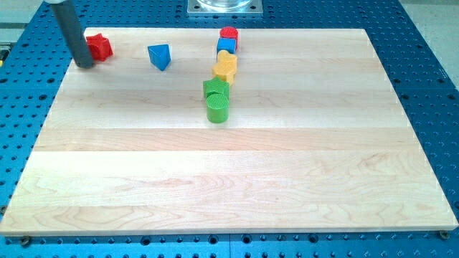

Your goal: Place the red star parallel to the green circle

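- Pale wooden board (229,179) lies on a blue perforated table (423,43); a metal mount plate (226,6) sits at the view's top centre, just beyond the board's far edge.
- Far left, top corner of the board: my dark rod comes down from the view's top-left, and my tip (84,65) rests on the wood near the board's left edge.
- No claw on this arm, just the rod, so nothing is grasped or clenched; it only pushes.
- Red star (99,46) sits right beside the rod on its right side, touching or nearly so; can't tell which. It's in the top-left corner, well apart from the block cluster.
- Next to the right: blue block (160,56), triangular w/ a point toward the view's bottom, standing alone btwn the star and the cluster.
- Centre, a bit right: a column of blocks runs from the view's top downward, each touching or almost touching the next.
- Top of the column: small red block (229,34), shape unclear.
- Under it a blue block, partly hidden (226,46), shape unclear.
- Then two yellow blocks, a heart and below it one w/ a lobed outline.
- Then a green block (214,87), angular, partly covered.
- Bottom of the column: green circle (218,107), an upright cylinder w/ ribbed side, touching the green block above it.
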Tool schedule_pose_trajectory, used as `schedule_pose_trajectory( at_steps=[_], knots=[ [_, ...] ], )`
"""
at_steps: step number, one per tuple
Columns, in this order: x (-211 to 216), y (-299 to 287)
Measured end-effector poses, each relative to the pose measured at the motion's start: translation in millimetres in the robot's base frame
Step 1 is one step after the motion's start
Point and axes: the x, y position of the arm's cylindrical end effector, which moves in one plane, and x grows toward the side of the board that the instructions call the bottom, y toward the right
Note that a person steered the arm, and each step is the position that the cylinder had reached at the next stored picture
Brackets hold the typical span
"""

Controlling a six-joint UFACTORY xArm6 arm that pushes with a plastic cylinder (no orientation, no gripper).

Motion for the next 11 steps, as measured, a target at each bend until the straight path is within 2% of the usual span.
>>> schedule_pose_trajectory(
  at_steps=[1,2,3,5,6,7,8,9,10,11],
  knots=[
    [-35,-6],
    [-60,46],
    [-16,100],
    [104,71],
    [124,69],
    [68,53],
    [61,99],
    [112,170],
    [144,182],
    [82,130]
  ],
)
